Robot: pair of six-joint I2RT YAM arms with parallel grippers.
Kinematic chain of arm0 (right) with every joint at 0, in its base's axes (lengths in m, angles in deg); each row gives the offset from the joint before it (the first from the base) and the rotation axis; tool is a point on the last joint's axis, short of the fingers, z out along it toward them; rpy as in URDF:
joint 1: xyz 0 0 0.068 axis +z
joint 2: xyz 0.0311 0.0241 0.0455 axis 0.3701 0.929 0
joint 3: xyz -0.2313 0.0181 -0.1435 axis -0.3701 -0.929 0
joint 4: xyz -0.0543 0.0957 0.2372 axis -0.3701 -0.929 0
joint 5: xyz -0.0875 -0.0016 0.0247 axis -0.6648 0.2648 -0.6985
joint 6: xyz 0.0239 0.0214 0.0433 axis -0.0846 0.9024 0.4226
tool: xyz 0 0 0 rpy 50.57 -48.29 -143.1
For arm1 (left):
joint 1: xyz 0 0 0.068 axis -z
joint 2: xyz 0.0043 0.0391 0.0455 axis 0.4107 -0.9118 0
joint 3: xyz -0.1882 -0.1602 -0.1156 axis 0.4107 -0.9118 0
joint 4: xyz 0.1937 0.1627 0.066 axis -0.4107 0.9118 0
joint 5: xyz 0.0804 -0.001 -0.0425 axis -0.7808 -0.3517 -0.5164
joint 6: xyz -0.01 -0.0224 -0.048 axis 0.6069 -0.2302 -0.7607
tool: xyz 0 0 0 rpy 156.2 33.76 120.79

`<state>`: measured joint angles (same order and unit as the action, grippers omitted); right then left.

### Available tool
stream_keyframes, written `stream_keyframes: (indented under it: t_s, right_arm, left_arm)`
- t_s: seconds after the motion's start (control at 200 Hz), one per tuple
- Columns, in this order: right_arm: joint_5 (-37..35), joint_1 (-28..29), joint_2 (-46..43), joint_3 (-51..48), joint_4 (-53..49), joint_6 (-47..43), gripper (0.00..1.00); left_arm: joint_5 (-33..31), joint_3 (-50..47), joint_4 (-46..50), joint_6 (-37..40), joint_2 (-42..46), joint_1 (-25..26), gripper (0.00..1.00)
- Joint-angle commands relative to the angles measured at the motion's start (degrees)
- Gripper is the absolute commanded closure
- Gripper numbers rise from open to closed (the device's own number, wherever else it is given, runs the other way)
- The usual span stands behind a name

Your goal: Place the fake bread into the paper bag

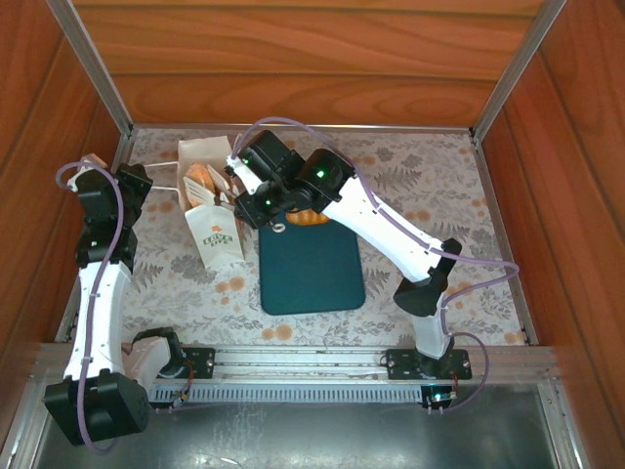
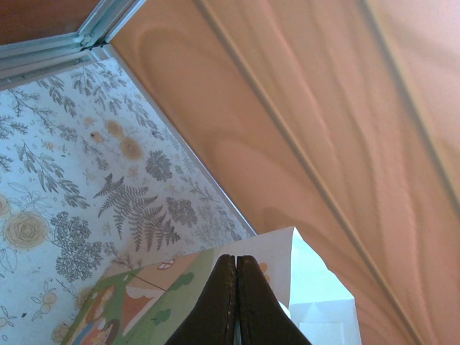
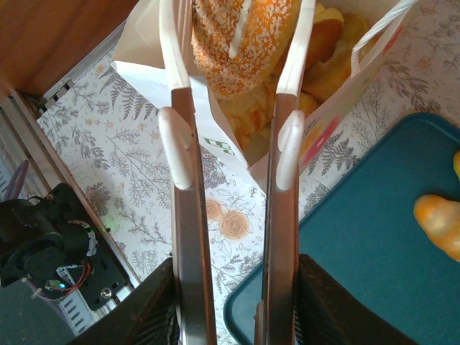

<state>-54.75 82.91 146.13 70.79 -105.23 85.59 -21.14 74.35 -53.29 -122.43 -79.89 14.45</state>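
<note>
Your right gripper (image 3: 237, 29) is at the open mouth of the paper bag (image 1: 217, 239). Its fingers (image 3: 177, 144) are at a middle width and they hold one sesame-covered piece of the fake bread (image 3: 241, 57) between their tips, with both tips against its sides. Below this piece you can see more golden pieces (image 3: 327, 50) that lie already inside the bag.

The bag is on the table (image 1: 430, 186), just beside the left edge of the teal tray (image 1: 311, 278). More pieces lie on the tray, near its far end and apart from the bag.

Your left gripper (image 2: 236, 263) is at the left side of the bag. Its dark fingers are pressed fully together a little away from the upper rim of the bag, near the wooden wall (image 2: 323, 108).
</note>
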Motion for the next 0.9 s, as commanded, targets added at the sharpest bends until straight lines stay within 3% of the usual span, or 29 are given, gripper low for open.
stream_keyframes:
  t_s: [0.0, 0.47, 0.894]
  right_arm:
    - [-0.6, 0.5, -0.4, 1.8, 1.0, -0.9, 0.56]
    - [-2.9, 0.5, -1.9, 6.7, 0.5, -0.4, 0.57]
    - [-9.3, -1.5, -10.6, 6.2, 3.2, 0.8, 0.60]
  left_arm:
    - [-0.1, 0.4, -0.8, -0.4, 0.4, -0.4, 1.00]
    - [-0.2, 0.4, -0.7, -0.3, 0.5, -0.3, 1.00]
    - [-0.2, 0.6, -0.7, -0.4, 0.5, -0.4, 1.00]
